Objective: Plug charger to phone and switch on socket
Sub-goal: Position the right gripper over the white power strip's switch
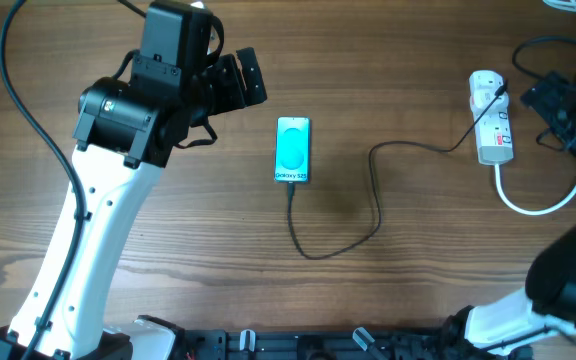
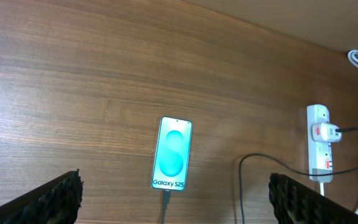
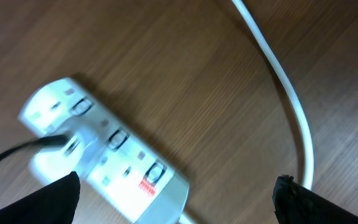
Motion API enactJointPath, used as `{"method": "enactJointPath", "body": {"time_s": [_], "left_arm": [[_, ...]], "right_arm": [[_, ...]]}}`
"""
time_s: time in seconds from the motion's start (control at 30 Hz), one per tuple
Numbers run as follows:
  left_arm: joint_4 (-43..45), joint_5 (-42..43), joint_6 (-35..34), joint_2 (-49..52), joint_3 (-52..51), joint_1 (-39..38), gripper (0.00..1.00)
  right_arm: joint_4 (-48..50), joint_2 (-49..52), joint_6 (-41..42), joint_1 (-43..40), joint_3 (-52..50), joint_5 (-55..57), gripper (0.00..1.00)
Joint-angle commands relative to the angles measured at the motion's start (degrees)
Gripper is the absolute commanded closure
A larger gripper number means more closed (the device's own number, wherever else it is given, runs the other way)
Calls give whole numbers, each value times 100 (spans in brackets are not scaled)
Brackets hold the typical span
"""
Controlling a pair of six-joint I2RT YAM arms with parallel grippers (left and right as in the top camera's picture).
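Phone (image 1: 293, 150) lies mid-frame, the charger (image 1: 368, 190) meeting its lower edge. The socket (image 1: 491, 118) sits upper right beside the right gripper (image 3: 178, 198), spread wide. The left gripper (image 1: 240, 82), upper left, is equally wide.

White arm links (image 1: 98, 235), black joint housings (image 1: 128, 115), looping black cable (image 1: 23, 100), ridged black end effector fingers (image 2: 58, 199)

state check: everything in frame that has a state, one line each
phone: lit, charger plugged into its bottom edge.
charger: connected at both ends, lying slack between phone and socket.
socket: plug inserted; on or off cannot be told.
left gripper: open, empty.
right gripper: open, empty, above the socket.
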Motion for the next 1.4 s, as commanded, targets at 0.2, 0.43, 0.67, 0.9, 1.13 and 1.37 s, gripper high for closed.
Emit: {"method": "enactJointPath", "body": {"time_s": [0.2,0.43,0.67,0.9,1.13,1.37], "left_arm": [[15,-96,-90,-4,-37,17,0],[15,-96,-87,-4,-37,17,0],[15,-96,-90,-4,-37,17,0],[15,-96,-90,-4,-37,17,0],[15,-96,-90,-4,-37,17,0],[15,-96,-90,-4,-37,17,0]], "right_arm": [[1093,1517,-551,-262,79,-243,0],[1292,1840,-570,-262,76,-841,0],[1202,1840,-699,-262,76,-1268,1],[1008,1840,-702,-262,76,-1314,0],[920,1840,-745,-256,72,-1523,0],[885,1851,-848,-251,68,-1589,0]]}}
